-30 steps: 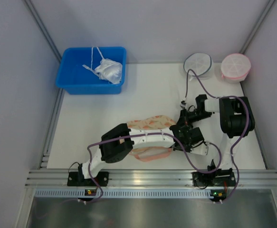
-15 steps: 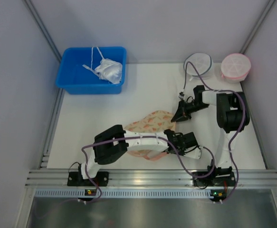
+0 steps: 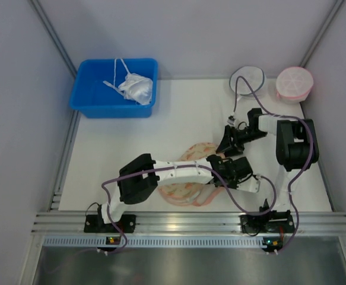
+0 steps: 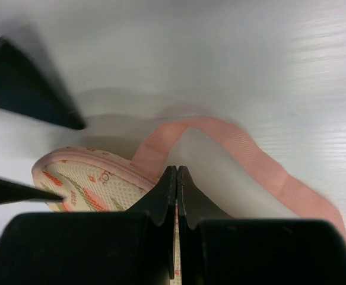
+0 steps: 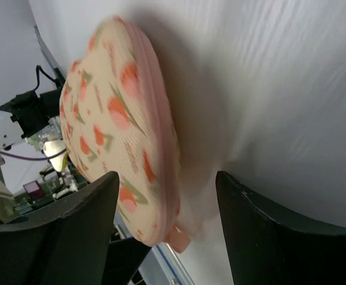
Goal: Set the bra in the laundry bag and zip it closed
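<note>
The laundry bag point(image 3: 197, 149) lay on the table point(image 3: 161, 122) near its front edge, mostly under your left arm point(image 3: 178, 171). The stretch of rim you could see looked shut. A white bra showed in the blue bin at the back left.

Your left gripper point(image 4: 176, 170) was squeezed tight at the rim where the pink loop point(image 4: 262, 161) joins, with only a thin sliver of material between its fingers. Your right gripper point(image 5: 165, 178) stood wide apart just beside the bag's far lobe, gripping nothing.

With nothing bracing the bag, any pull from the left could have dragged the whole case instead of running the zip. That thin pinch could also have slipped free.
</note>
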